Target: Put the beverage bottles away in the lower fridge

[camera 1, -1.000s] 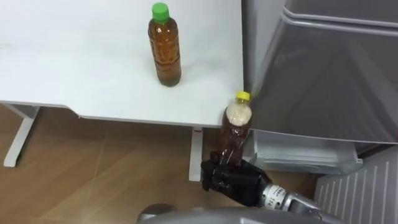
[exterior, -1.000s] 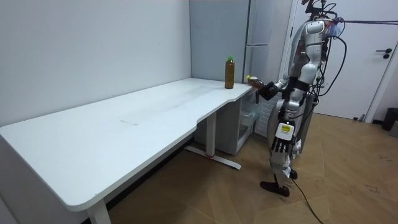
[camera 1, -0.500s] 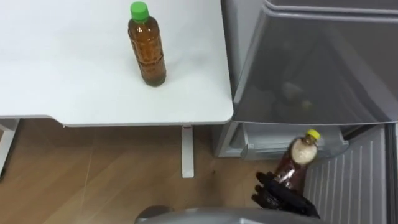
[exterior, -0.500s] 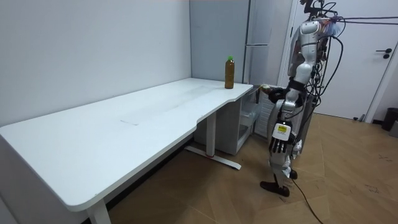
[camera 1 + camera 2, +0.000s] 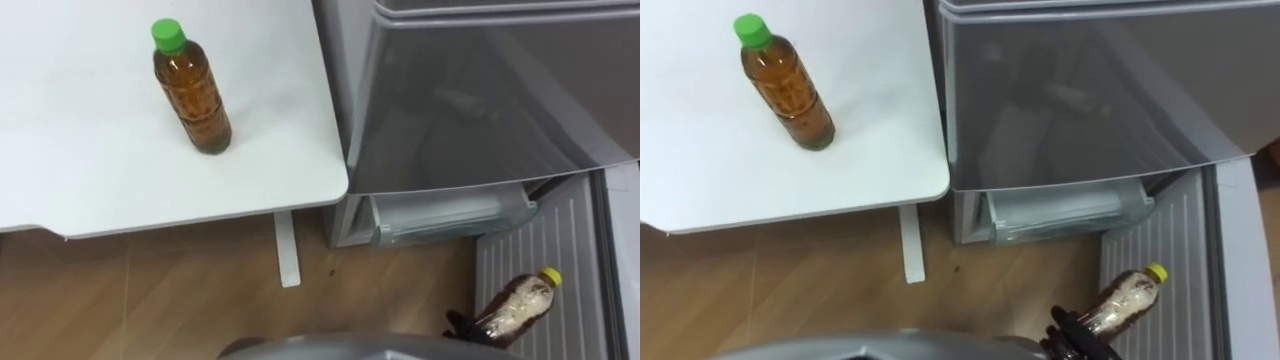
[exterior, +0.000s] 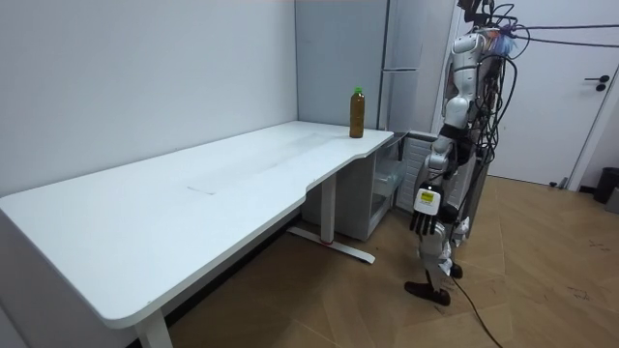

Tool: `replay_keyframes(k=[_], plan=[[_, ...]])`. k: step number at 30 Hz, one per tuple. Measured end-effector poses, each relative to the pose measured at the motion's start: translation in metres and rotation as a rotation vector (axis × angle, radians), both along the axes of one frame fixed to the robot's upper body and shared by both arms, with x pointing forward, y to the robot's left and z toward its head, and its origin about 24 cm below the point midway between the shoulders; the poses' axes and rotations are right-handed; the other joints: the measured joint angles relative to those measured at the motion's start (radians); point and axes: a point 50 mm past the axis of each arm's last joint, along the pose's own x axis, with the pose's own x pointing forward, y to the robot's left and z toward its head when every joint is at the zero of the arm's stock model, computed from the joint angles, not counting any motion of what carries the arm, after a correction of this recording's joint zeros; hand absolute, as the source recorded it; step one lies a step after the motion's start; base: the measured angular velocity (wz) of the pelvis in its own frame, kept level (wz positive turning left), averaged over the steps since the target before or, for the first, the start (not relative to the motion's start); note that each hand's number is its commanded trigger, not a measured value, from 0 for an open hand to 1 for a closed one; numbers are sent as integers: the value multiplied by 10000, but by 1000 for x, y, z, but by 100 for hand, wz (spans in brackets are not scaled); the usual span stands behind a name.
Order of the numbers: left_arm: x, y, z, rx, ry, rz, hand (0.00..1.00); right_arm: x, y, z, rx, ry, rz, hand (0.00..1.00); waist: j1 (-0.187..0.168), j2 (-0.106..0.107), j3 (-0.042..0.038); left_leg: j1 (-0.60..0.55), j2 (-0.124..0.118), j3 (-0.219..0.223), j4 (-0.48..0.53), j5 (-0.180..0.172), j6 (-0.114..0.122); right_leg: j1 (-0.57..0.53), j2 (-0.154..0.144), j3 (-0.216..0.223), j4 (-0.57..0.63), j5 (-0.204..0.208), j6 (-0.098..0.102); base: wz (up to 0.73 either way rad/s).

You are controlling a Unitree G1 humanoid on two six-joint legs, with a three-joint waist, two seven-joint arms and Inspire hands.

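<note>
A brown drink bottle with a yellow cap [image 5: 515,308] [image 5: 1125,297] is tilted low at the bottom right, over the ribbed white inside of the fridge's open lower door [image 5: 535,235]. My right hand [image 5: 465,325] [image 5: 1075,338] is shut round its base. A second brown bottle with a green cap [image 5: 195,95] [image 5: 788,90] [image 6: 357,112] stands upright on the white table [image 5: 80,150], near its right end. My left hand [image 6: 423,222] hangs at my side with relaxed fingers. I stand in front of the fridge, at the table's end.
The grey fridge [image 5: 480,90] [image 6: 406,58] stands right against the table's end. A pale drawer [image 5: 450,215] sticks out at its bottom. The table leg [image 5: 287,250] stands on wooden floor [image 5: 150,290] to the left.
The eye view has swung right, toward the fridge. My right hand has carried the yellow-capped bottle down and right, from beside the table's edge to low in front of the open door.
</note>
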Motion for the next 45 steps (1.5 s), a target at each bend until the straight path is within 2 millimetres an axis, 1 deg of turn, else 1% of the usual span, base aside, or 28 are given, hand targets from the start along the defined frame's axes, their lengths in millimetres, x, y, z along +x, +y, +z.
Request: replay_keyframes(k=[4, 7, 12, 16, 18, 21, 22, 25, 27, 29, 31, 32, 33, 36, 38, 40, 42, 43, 44, 45], plan=[[2, 1, 0, 82, -29, -84, 0, -6, 1, -1, -27, 504, -216, 100, -20, -12, 0, 4, 62, 84, 1, -14, -25, -56, 48, 78, 8, 23, -38, -10], [2, 2, 0, 155, -59, -95, 0, -8, 4, -3, 66, 699, -687, 100, -41, -24, 5, -20, 78, 112, 14, -16, -30, -89, 56, 98, 21, 31, -50, -3], [1, 2, 0, 311, -112, -94, 0, -7, 7, -4, 0, 914, -881, 100, -13, -66, 19, -39, 79, 90, -27, -17, -29, -38, 53, 96, 27, 32, -53, 0], [1, 2, 0, 337, -170, -103, 0, 2, 6, -5, -173, 961, -672, 100, 56, -62, 23, -12, 82, 83, -3, -17, -29, -19, 58, 95, 23, 34, -55, 0], [-1, 2, -1, 334, -170, -109, 0, 6, 6, -6, -264, 969, -604, 100, 94, -60, 60, 80, 83, 87, 9, -17, -30, 47, 59, 96, 12, 36, -58, 0], [-2, 1, -1, 271, -129, -130, 0, 13, 6, -7, -396, 1033, -432, 100, 119, -54, 66, 110, 83, 83, -4, -22, -34, 90, 58, 89, 12, 36, -58, 0], [-3, 1, -1, 243, -94, -139, 0, 16, 6, -7, -462, 1054, -294, 100, 142, -46, 92, 108, 82, 60, -5, -23, -34, 141, 58, 76, 7, 36, -58, 6], [-3, 1, -1, 173, -104, -148, 0, 19, 5, -7, -610, 1152, -36, 100, 310, -33, 95, 145, 83, -18, 36, -42, -41, 235, 57, -20, -18, 33, -55, 7], [-4, 0, -1, 114, -73, -163, 0, 27, 5, -7, -660, 1117, 74, 100, 385, -10, 115, 131, 93, -59, 198, -66, -45, 239, 57, -71, -18, 34, -55, 6], [-3, -1, -1, 58, -22, -415, 0, 39, 8, -8, -639, 922, 245, 100, 518, 52, 162, 53, 108, -81, 361, -124, -35, 291, 61, -133, -17, 33, -55, 10], [-4, -2, -2, 45, -24, -476, 0, 48, 11, -8, -585, 721, 284, 100, 547, 97, 179, -70, 101, -201, 543, -214, -12, 355, 51, -251, -39, 13, -45, 22], [-5, -2, -2, 50, 1, -516, 0, 53, 11, -8, -563, 608, 289, 100, 543, 125, 183, -155, 81, -336, 709, -275, 2, 410, 39, -359, -42, -41, -35, 35], [-6, -1, -1, 79, 0, -445, 0, 57, 11, -7, -547, 508, 264, 100, 544, 149, 173, -256, 50, -508, 879, -325, 23, 439, 25, -482, -39, -89, -13, 37], [-7, 1, -1, 118, -5, -345, 0, 66, 11, -6, -472, 289, 3, 100, 568, 181, 173, -449, 21, -691, 1059, -344, 44, 429, -1, -715, -28, -93, -7, 28], [-4, 2, -1, 84, -56, -379, 0, 75, 11, -5, -447, 59, -71, 100, 560, 175, 139, -693, -28, -941, 1193, -343, 47, 367, -27, -981, -23, -126, -4, 32], [-2, 2, -1, -4, -104, -431, 0, 81, 12, -4, -426, -104, -121, 100, 586, 219, 86, -823, -82, -1128, 1235, -321, 52, 303, -68, -1191, 7, -172, -4, 28], [2, 2, -1, -57, -197, -485, 0, 91, 12, -2, -375, -364, -291, 100, 592, 256, 70, -1064, -110, -1220, 1272, -277, 57, 110, -80, -1264, 49, -176, -6, 20], [7, 2, -1, -121, -309, -531, 0, 101, 12, -1, -378, -607, -362, 100, 569, 370, 53, -1296, -122, -1336, 1435, -272, 62, -40, -77, -1374, 52, -170, -9, 27], [15, 2, 0, -174, -505, -642, 0, 110, 12, 1, -320, -866, -636, 100, 541, 403, 74, -1551, -136, -1454, 1564, -259, 74, -185, -91, -1495, 156, -169, -12, 28], [20, 2, 0, -171, -651, -689, 0, 114, 11, 2, -303, -982, -748, 100, 555, 448, 76, -1668, -140, -1498, 1609, -254, 78, -305, -93, -1527, 207, -169, -14, 24]])
